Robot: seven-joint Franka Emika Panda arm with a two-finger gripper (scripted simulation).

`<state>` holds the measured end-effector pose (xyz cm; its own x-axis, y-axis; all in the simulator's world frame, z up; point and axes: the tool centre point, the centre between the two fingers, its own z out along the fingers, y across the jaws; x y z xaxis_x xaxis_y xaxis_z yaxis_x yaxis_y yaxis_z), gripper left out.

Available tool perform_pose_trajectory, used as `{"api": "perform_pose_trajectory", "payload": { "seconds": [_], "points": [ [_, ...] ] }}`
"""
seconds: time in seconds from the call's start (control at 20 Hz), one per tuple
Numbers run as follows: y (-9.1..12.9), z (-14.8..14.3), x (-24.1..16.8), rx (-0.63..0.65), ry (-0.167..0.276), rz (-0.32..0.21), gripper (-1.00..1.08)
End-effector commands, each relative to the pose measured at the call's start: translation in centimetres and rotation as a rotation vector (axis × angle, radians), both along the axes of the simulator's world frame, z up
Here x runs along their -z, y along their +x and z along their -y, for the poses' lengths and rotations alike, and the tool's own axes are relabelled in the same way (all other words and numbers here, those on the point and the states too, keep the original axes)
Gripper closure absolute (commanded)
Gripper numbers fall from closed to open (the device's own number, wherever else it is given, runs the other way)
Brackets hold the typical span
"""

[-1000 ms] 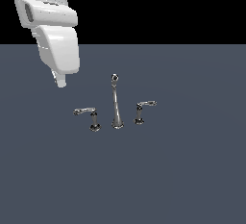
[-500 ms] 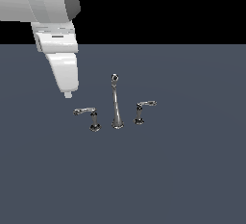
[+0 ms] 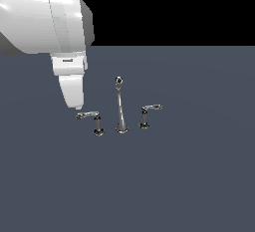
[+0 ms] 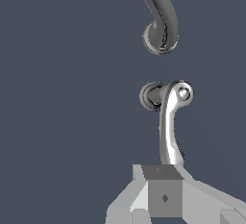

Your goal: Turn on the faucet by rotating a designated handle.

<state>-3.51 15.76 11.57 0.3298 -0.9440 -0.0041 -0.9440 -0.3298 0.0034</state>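
Hovering over a grey surface [image 3: 199,176], the white gripper [image 3: 74,104] hangs just above the free end of the handle [image 3: 88,115], the lever on the exterior view's left of the faucet [image 3: 120,107]. Whether its jaws are open cannot be told. The wrist view shows the handle [image 4: 169,122] running up to a finger [image 4: 161,189].

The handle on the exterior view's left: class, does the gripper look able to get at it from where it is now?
Probably yes. The gripper hangs just above the handle arm's free end, with nothing between; the spout stands off to the side.
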Motion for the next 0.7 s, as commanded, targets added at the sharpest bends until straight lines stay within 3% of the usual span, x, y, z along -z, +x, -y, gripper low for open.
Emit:
{"api": "perform_pose_trajectory", "payload": {
  "seconds": [0.0, 0.65],
  "points": [
    [0.9, 0.1, 1.0, 0.037, -0.002, 0.002, 1.08],
    [2.9, 0.6, 3.0, 0.119, -0.004, 0.005, 1.08]
  ]
}}
